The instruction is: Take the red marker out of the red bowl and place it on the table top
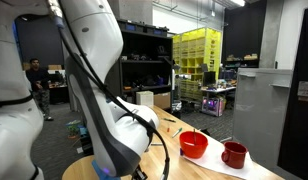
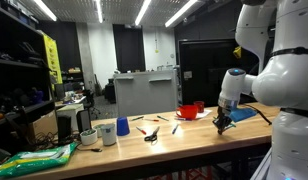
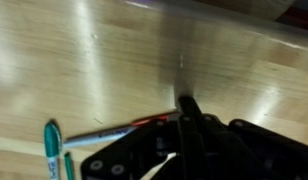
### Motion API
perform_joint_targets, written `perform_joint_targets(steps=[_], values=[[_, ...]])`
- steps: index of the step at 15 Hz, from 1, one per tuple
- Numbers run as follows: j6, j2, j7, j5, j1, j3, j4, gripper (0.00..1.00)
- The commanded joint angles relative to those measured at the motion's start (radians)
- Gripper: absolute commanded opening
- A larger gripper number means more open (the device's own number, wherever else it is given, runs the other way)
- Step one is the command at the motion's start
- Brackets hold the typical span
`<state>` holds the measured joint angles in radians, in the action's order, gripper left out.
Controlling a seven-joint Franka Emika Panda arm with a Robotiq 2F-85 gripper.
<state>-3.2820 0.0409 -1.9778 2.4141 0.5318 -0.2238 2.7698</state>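
In the wrist view my gripper [image 3: 189, 105] is low over the pale wood table top [image 3: 114, 60]. Its dark fingers are pressed together. The red marker [image 3: 134, 125] lies almost flat on the wood, and its red end runs up to the fingers. In an exterior view the gripper [image 2: 223, 122] hangs just above the table top [image 2: 164, 137], to the right of the red bowl [image 2: 189, 111]. The red bowl [image 1: 194, 145] also shows in an exterior view, and I can see inside it.
A green marker [image 3: 52, 145] lies on the table beside the red marker. A red mug [image 1: 234, 154] with a handle stands on a white sheet next to the bowl. A blue cup [image 2: 122, 127], a pale mug [image 2: 106, 133] and scissors [image 2: 150, 133] sit further along the table.
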Motion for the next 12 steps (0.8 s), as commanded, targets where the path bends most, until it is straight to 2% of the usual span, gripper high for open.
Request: perform_joint_targets(steps=[1,2,6,12], values=[[0.037,0.000,0.027,-0.077,-0.059,0.041,-0.005,0.00],[0.044,0.000,0.063,-0.109,-0.076,0.038,-0.003,0.00],[0.051,-0.002,0.065,-0.114,-0.088,0.059,-0.016,0.00],[0.020,0.004,0.085,-0.110,-0.066,0.055,-0.051,0.00]])
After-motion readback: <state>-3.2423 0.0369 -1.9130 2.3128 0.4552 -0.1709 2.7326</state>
